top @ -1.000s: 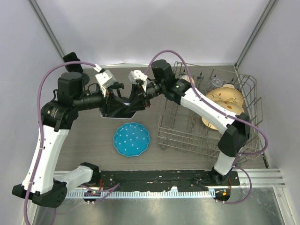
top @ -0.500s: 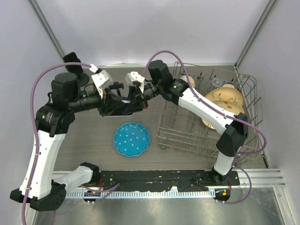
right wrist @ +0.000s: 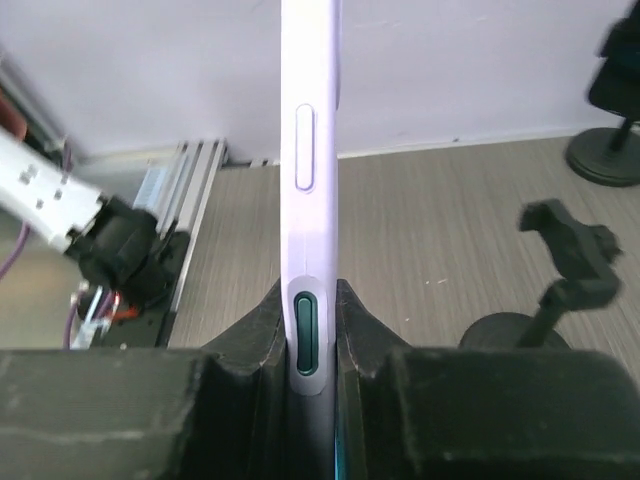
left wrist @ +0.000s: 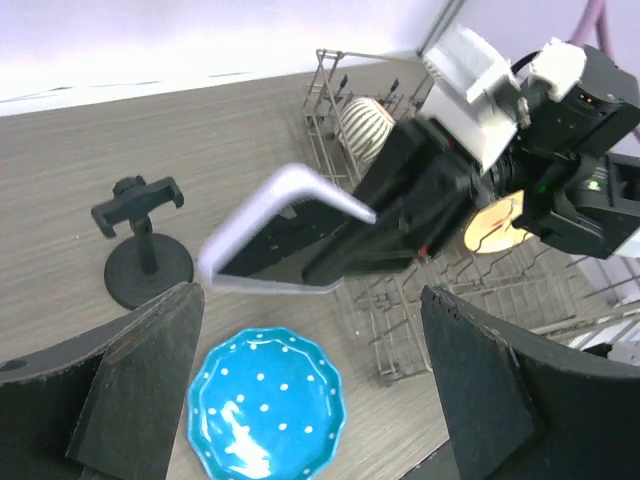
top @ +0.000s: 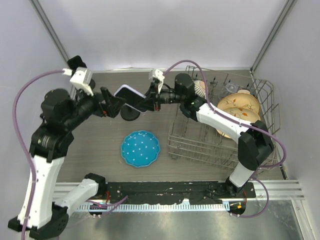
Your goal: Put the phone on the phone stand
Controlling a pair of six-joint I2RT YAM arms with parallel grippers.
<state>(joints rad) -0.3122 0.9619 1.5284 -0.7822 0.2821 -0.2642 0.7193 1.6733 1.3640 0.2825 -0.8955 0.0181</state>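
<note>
The phone [top: 130,93], lilac-edged with a dark screen, hangs in the air over the table's back middle, and my right gripper [top: 146,103] is shut on one end of it. Edge-on in the right wrist view, the phone [right wrist: 311,190] is pinched between both pads. The black phone stand [top: 129,115] stands just below and in front of the phone, partly hidden by it; the phone stand [left wrist: 143,247] shows whole in the left wrist view, its cradle bare. My left gripper [top: 111,103] is open, left of the phone and apart from it, with nothing between its fingers [left wrist: 135,385].
A blue dotted plate [top: 140,148] lies in front of the stand. A wire dish rack [top: 200,142] fills the right side, holding flowered plates [top: 240,107] and a striped bowl [top: 201,89]. A black object on a round base [right wrist: 608,150] stands by the back wall.
My left gripper has opened, let go of the phone and drawn back to the left. The right gripper keeps the phone, now lifted clear above the stand.
</note>
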